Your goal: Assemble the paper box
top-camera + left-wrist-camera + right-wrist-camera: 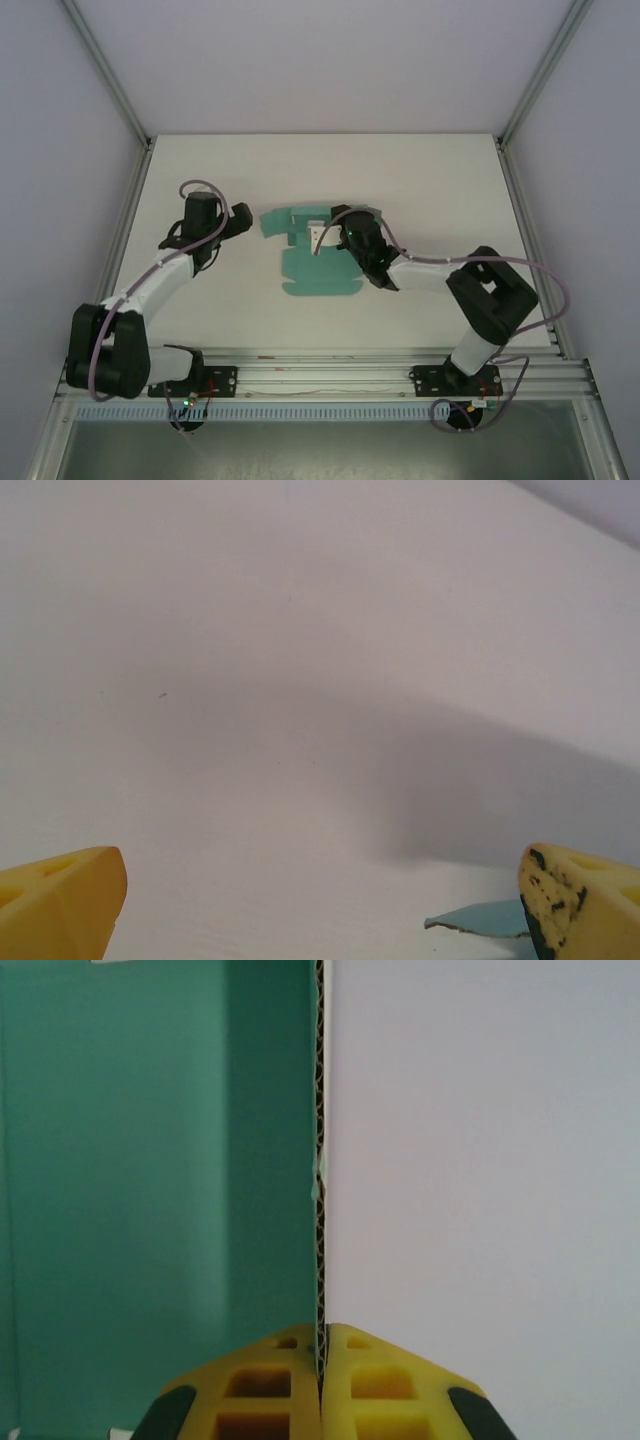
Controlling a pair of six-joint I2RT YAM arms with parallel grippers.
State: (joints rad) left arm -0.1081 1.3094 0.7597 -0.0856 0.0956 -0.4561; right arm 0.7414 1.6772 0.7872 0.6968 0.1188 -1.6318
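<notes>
The paper box [315, 275] is a teal die-cut sheet lying mostly flat at the middle of the table. One flap [317, 235] stands up from it, pale side showing. My right gripper [335, 225] is shut on that flap. In the right wrist view the card edge [320, 1160] runs straight up from between the yellow pads [270, 1380] of the gripper [320, 1345], with teal card [150, 1180] to its left. My left gripper [240, 218] hovers just left of the sheet, open and empty [320, 890]. A teal corner [480, 917] lies beside its right finger [575, 905].
The white table [200, 160] is bounded by metal frame posts [115, 85] at the back corners and a rail [320, 375] along the near edge. The sheet lies between the two arms.
</notes>
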